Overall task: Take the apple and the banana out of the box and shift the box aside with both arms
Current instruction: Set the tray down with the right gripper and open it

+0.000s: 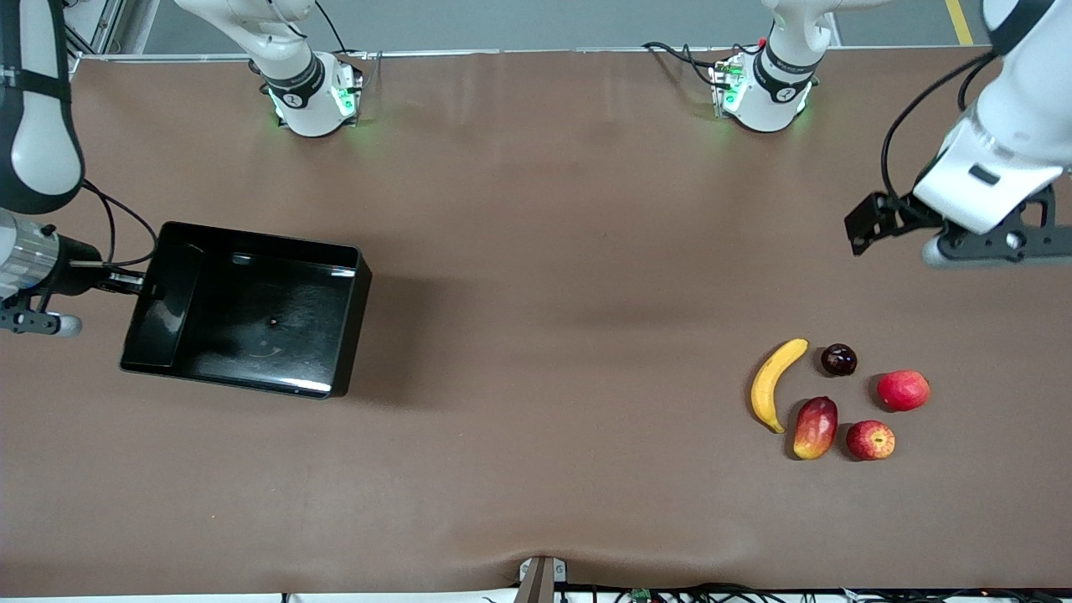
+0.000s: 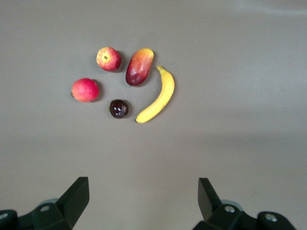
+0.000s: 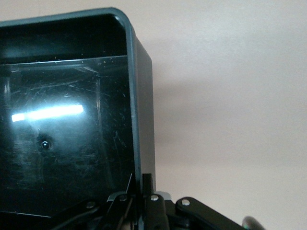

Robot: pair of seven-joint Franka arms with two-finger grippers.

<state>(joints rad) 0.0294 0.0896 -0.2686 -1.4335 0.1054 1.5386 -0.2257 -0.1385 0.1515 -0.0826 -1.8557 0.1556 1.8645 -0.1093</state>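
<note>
The black box [image 1: 251,314] hangs in the air over the right arm's end of the table. My right gripper [image 1: 126,281] is shut on the box's end wall [image 3: 142,120], one finger inside and one outside [image 3: 144,186]. The box holds nothing. The yellow banana [image 1: 775,383] [image 2: 158,96] and the red apple with yellow patches [image 1: 870,440] [image 2: 109,59] lie in a cluster toward the left arm's end. My left gripper [image 1: 875,222] [image 2: 144,196] hangs open in the air, empty, over bare table on the robots' side of the fruits.
In the same cluster lie a red-and-yellow mango [image 1: 815,427] [image 2: 139,66], a plain red round fruit [image 1: 903,390] [image 2: 85,89] and a small dark round fruit [image 1: 838,359] [image 2: 118,109]. Brown table surface [image 1: 553,335] stretches between box and fruits.
</note>
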